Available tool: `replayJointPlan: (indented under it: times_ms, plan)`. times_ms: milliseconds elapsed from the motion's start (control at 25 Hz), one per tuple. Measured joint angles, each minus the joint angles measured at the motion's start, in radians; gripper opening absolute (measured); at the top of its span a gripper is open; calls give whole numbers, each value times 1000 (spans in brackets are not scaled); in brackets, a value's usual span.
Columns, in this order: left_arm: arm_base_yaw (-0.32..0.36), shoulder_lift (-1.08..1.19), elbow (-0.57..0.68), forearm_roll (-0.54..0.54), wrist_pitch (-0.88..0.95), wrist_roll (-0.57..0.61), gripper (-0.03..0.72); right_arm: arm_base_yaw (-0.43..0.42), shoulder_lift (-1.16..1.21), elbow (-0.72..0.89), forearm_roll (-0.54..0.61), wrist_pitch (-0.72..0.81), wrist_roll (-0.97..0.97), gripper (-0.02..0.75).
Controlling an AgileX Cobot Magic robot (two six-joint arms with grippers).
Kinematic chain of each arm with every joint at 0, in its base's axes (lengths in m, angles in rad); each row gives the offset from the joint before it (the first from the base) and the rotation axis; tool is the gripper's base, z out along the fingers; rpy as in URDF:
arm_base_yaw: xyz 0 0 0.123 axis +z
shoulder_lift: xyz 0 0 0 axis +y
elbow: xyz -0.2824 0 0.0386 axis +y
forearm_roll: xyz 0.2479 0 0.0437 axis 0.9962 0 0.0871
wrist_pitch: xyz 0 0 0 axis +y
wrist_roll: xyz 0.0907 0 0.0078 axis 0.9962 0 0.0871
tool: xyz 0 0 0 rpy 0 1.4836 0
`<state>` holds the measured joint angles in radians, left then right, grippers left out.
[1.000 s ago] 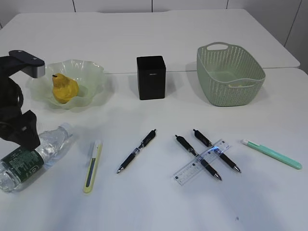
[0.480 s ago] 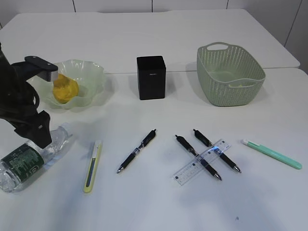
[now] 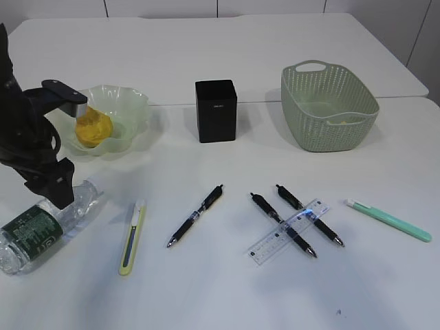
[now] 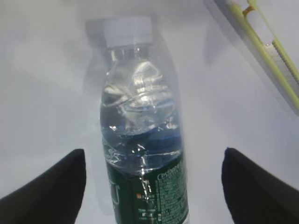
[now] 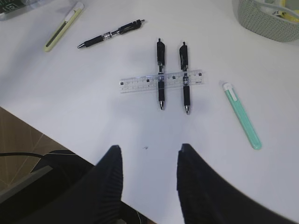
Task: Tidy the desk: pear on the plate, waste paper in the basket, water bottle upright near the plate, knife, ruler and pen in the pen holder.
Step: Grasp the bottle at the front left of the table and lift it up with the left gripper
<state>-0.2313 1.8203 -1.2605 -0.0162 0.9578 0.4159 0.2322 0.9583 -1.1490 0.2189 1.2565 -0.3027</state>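
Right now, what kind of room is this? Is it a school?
Probably an office or a test room, not surely a school: plain white tables, pens and a ruler laid out, and a robot arm over a water bottle.

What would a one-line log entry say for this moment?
left fingers: open, astride lying water bottle | pear: on plate | right: idle

**Bright, even light; softness only close up**

The exterior view is bright and evenly lit, and the white tabletop (image 3: pixel 227 289) looks nearly washed out. Shadows are soft and short: a faint one spreads around the black holder (image 3: pixel 216 111), thin ones lie beside the pens. In the left wrist view the bottle (image 4: pixel 140 140) shows small highlights in its clear plastic, while the dark fingers (image 4: pixel 51 191) at the bottom edge are blurred. The right wrist view is sharp on the tabletop, soft on its near fingers (image 5: pixel 110 186).
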Motion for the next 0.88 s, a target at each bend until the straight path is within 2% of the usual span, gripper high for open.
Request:
replayJointPlan:
  times_ms: [880]
  plan:
    - [23,130,-25,-30,-18,48,633,20,0,0,7,0,0,321]
